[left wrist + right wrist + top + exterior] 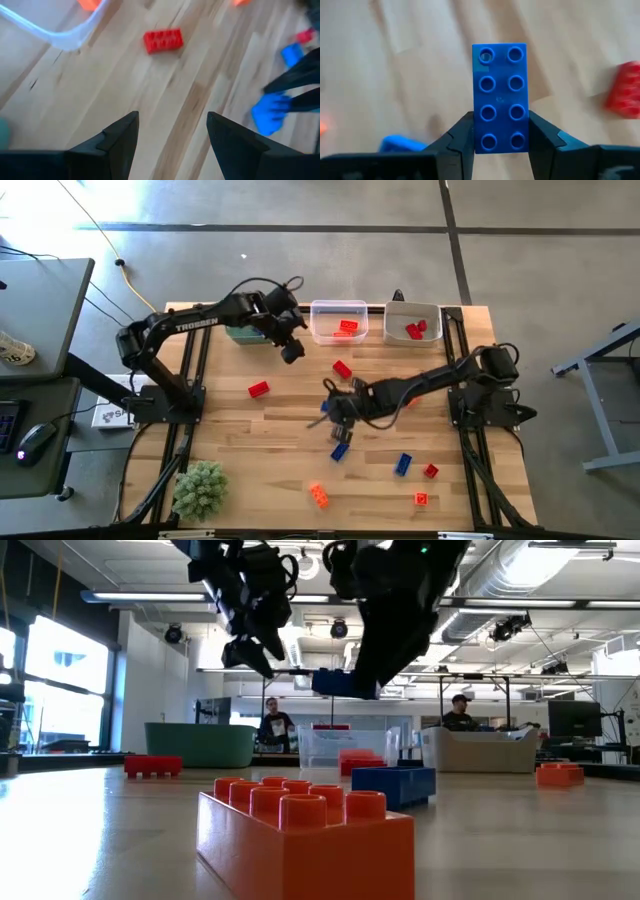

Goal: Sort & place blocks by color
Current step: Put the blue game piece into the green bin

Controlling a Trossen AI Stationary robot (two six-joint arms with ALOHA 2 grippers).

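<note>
Right wrist view: right gripper (501,131) jaws clamp a glossy blue eight-stud brick (500,95) above the wooden table (410,75), long axis pointing straight out from the jaws. Left gripper (172,132) hangs wide apart.

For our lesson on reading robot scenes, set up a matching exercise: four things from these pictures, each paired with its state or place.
Things:
1. right gripper
2. left gripper
3. fuzzy green plant-like clump
4. clear plastic middle bin

States:
A. open, holding nothing
B. holds orange studded bricks
C. shut on a blue studded plastic brick
D. at the wooden table's near left corner

Pairs: 1-C, 2-A, 3-D, 4-B
</note>
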